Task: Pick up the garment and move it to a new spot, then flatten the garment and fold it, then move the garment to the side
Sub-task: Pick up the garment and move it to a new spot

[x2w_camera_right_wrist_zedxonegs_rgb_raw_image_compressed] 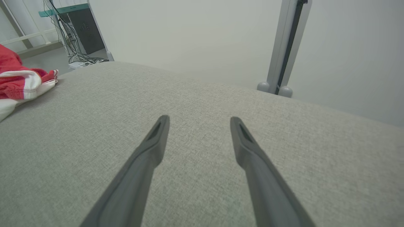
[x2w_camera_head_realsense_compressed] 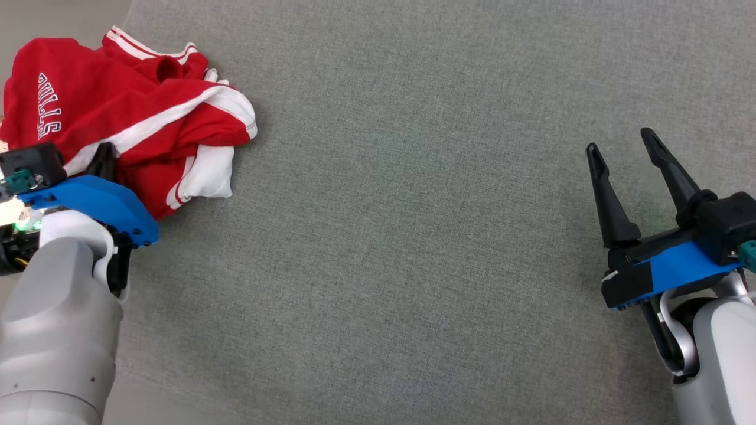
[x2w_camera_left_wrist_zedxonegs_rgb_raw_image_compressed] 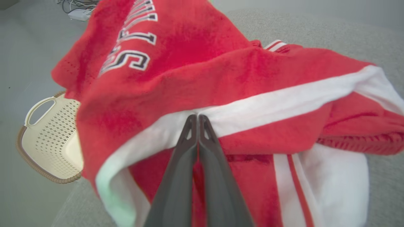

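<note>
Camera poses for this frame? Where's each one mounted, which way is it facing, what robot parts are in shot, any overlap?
Head: on the head, looking down at the grey table; garment upper left; left gripper and right gripper show.
Left wrist: looks along its shut fingers, tips pinching the garment's white stripe; basket beyond.
Right wrist: low over the table, along its open fingers, toward a wall.
Shared: the garment is in all three.
</note>
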Available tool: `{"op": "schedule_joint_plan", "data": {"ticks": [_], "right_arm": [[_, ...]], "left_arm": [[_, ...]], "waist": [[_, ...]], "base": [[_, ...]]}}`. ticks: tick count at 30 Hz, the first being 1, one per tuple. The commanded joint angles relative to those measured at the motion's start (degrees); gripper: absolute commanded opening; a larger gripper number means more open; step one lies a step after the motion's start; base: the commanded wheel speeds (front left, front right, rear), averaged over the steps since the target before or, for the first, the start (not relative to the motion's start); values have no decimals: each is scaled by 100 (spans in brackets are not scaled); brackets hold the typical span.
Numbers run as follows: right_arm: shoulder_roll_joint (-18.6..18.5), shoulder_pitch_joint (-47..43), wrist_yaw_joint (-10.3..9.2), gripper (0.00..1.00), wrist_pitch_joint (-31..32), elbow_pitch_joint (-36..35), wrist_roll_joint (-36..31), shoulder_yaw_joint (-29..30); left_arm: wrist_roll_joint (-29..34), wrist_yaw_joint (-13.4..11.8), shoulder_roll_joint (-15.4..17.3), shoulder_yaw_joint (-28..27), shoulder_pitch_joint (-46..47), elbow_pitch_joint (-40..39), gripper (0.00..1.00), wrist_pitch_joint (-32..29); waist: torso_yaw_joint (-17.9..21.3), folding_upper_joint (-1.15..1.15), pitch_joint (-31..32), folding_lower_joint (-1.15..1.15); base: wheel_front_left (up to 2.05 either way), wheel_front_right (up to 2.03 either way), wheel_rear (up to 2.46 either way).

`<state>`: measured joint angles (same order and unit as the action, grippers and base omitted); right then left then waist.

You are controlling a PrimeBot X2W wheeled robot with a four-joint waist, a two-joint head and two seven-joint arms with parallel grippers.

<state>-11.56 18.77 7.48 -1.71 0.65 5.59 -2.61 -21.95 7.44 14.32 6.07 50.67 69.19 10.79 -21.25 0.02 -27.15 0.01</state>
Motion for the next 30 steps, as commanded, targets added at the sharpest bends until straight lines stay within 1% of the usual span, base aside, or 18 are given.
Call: {"op": "schedule_joint_plan", "data": {"ticks": [1, 4, 7, 9, 13, 17, 21, 24, 25, 28, 30], "right_arm": [[14, 59, 3, 100, -55, 4, -55, 24], [67, -12, 3, 100, -143, 50, -33, 69], [131, -105, 3, 100, -242, 94, -35, 126], [183, -163, 3, 100, -310, 124, -23, 150], [303, -282, 3, 100, -440, 183, 16, 186], [413, -459, 3, 100, -566, 260, 58, 239], [529, -642, 3, 100, -648, 271, 101, 256], [586, -757, 2, 100, -654, 226, 112, 291], [630, -799, 3, 100, -632, 189, 119, 293], [667, -837, 3, 100, -625, 132, 143, 308], [694, -828, 3, 100, -640, 103, 158, 311]], "left_arm": [[-66, 7, 122, 21, 43, -12, 0, 117], [-100, -6, 279, -38, -9, -125, 0, 350], [-62, -155, 406, -144, -137, -518, 0, 439], [26, -316, 510, -311, -322, -1158, 0, 445], [238, -547, 544, -680, -961, -2476, 0, 443], [514, -683, 405, -905, -1673, -3725, 0, 445], [715, -705, 247, -953, -2294, -4714, 0, 445], [829, -724, 119, -807, -2659, -5411, 0, 446], [889, -705, 29, -655, -2855, -5816, 0, 386], [969, -644, -63, -377, -3029, -6312, 0, 136], [968, -543, -161, -145, -3060, -6547, 0, -41]], "waist": [[18, -2, 66, -1], [34, -2, 225, -1], [61, -2, 435, -1], [94, -2, 588, -1], [199, -2, 932, -1], [331, -2, 1295, -1], [514, -2, 1589, -1], [685, -2, 1712, -1], [829, -2, 1740, -1], [1081, -2, 1719, -1], [1306, -2, 1673, -1]], "base": [[0, 0, 0], [0, 0, 0], [0, 0, 0], [0, 0, 0], [0, 0, 0], [0, 0, 0], [0, 0, 0], [0, 0, 0], [0, 0, 0], [0, 0, 0], [0, 0, 0]]}}
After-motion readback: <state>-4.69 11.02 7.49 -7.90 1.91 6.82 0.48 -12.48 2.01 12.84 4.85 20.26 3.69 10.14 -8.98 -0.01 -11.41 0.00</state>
